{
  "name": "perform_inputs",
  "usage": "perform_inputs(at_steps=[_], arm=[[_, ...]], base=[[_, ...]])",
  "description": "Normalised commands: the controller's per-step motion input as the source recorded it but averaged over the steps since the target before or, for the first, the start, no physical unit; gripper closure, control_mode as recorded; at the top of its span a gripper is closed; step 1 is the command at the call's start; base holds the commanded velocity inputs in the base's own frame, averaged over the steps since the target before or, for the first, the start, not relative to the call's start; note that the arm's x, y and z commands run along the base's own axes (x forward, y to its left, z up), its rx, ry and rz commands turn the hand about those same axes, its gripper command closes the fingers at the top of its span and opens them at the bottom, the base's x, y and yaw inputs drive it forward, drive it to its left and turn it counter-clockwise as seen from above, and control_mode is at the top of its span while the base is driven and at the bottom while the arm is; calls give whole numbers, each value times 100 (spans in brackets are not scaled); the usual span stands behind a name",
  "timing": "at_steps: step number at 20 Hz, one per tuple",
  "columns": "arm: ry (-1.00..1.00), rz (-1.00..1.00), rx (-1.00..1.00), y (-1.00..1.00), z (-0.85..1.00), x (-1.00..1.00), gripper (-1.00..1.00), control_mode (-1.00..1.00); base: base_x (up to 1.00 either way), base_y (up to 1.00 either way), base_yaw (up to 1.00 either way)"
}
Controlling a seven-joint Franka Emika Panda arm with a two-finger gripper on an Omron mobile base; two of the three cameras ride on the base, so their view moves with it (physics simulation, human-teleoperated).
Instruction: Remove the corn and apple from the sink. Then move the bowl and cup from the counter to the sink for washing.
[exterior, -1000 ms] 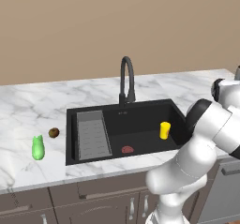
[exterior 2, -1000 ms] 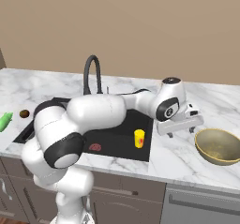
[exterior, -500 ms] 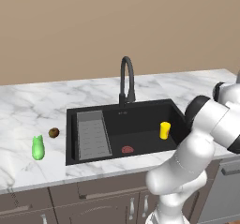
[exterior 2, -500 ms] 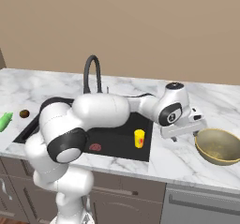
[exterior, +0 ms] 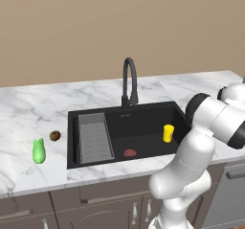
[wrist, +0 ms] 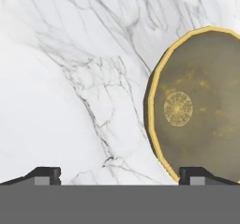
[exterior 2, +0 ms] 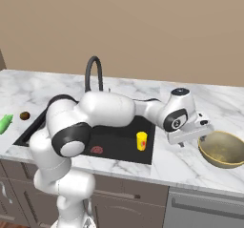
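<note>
White marble counter (exterior: 95, 95) carries everything; the sink (exterior: 143, 122), a black basin let into it, serves as landmark. Arm has swung further from the sink over the last second, toward the counter end beyond the sink's cup side, and the gripper (exterior 2: 194, 132) now hangs just beside the bowl (exterior 2: 222, 149), closer than before. Jaws stand fully apart and hold nothing; in the hand view the bowl's rim sits above one fingertip (wrist: 199, 176), off-centre. Bowl rests on the counter, well outside the sink. Cup (exterior: 168, 132) stands upright inside the sink, so that transfer looks done. Corn (exterior: 38, 151) and apple (exterior: 55, 135) lie on the counter beyond the sink's drain-rack side, unmoved. Judgement: only the bowl remains.
</note>
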Motion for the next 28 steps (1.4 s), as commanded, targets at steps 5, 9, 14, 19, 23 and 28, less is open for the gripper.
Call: perform_inputs(at_steps=[5,9,14,19,23,28], arm=[[0,0,0,-15,-12,3,-100,-100],[0,0,0,-12,-14,6,-100,-100],[0,0,0,-12,-12,7,-100,-100],[1,0,0,-12,-12,10,-100,-100],[1,0,0,-13,-11,13,-100,-100],[3,0,0,-12,-13,14,-100,-100]], base=[[0,0,0],[0,0,0],[0,0,0],[0,0,0],[0,0,0],[0,0,0]])
